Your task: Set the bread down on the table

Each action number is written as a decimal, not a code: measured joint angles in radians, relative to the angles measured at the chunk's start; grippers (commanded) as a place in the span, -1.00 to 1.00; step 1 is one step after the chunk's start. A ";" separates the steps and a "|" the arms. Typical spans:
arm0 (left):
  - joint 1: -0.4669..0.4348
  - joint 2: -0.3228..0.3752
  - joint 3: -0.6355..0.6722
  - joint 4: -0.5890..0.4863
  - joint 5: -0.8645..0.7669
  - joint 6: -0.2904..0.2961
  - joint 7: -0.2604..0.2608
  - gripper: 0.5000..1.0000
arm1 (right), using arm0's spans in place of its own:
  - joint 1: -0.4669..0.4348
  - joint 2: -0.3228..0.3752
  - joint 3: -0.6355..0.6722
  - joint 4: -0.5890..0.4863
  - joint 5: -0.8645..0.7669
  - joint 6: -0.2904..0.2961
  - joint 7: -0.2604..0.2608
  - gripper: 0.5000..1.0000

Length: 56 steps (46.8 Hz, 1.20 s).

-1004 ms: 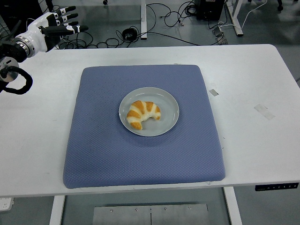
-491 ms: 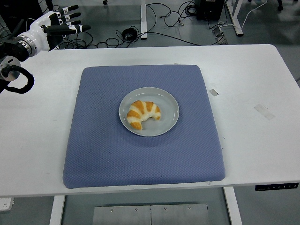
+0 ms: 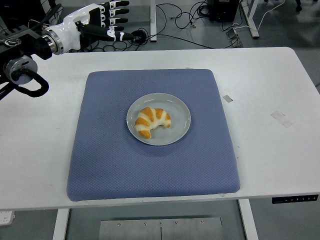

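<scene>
Noting for you: bread (image 3: 152,121) on plate (image 3: 179,129), mat (image 3: 110,150), worktop (image 3: 270,90); left robot hand (image 3: 97,22) spread wide, empty, unobstructed.

A golden, white-striped curved bread (image 3: 152,120) lies on the grey plate (image 3: 177,107), ends toward the near edge.

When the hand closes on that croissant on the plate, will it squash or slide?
The croissant looks puffy and crusted, so it is probably light and would dent under a hard squeeze. Its curved shape lies flat, so rolling seems unlikely. The smooth grey plate may let it skid if nudged sideways.
</scene>
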 measured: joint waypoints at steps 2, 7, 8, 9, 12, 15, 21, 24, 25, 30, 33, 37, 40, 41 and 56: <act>0.000 0.000 0.000 -0.013 0.027 0.000 0.000 0.87 | 0.000 0.000 0.000 0.000 0.000 0.000 0.000 1.00; 0.001 -0.001 0.002 -0.056 0.099 -0.001 0.000 0.85 | 0.000 0.000 0.000 0.000 0.000 0.000 0.000 1.00; 0.002 -0.001 0.002 -0.068 0.116 0.000 0.000 0.85 | 0.000 0.000 0.000 0.000 0.000 0.000 0.000 1.00; 0.002 -0.001 0.002 -0.077 0.129 -0.001 0.000 0.85 | 0.000 0.000 0.000 0.000 0.000 0.000 0.000 1.00; 0.004 -0.001 0.004 -0.109 0.175 -0.001 0.001 0.85 | 0.000 0.000 0.000 0.000 0.000 0.000 0.000 1.00; 0.004 0.002 0.027 -0.146 0.218 -0.001 0.003 0.84 | 0.000 0.000 0.000 -0.001 0.000 0.000 0.000 1.00; -0.003 0.004 0.111 -0.180 0.251 -0.001 0.008 0.83 | 0.000 0.000 0.000 -0.001 0.000 0.000 0.000 1.00; -0.007 0.004 0.157 -0.182 0.253 0.000 0.010 0.83 | 0.000 0.000 0.000 0.000 0.000 0.000 0.000 1.00; -0.009 0.004 0.170 -0.182 0.253 0.001 0.011 0.83 | 0.000 0.000 0.000 0.000 0.000 0.000 0.000 1.00; -0.012 0.002 0.210 -0.182 0.253 0.003 0.011 0.82 | 0.000 0.000 0.000 0.000 0.000 0.000 0.000 1.00; -0.013 0.001 0.217 -0.182 0.253 0.005 0.011 0.81 | 0.000 0.000 0.000 0.000 0.000 0.000 0.000 1.00; -0.013 -0.002 0.220 -0.181 0.254 0.006 0.013 0.80 | 0.000 0.000 0.000 0.000 0.000 0.000 0.000 1.00; -0.012 -0.005 0.224 -0.180 0.260 0.006 0.014 0.78 | 0.000 0.000 0.000 0.000 0.000 0.000 0.000 1.00; -0.011 -0.006 0.227 -0.180 0.264 0.007 0.014 0.77 | 0.000 0.000 0.000 0.000 0.000 0.000 0.000 1.00; 0.009 -0.065 0.266 -0.147 0.310 0.036 0.012 0.75 | 0.000 0.000 0.000 0.000 0.000 0.000 0.000 1.00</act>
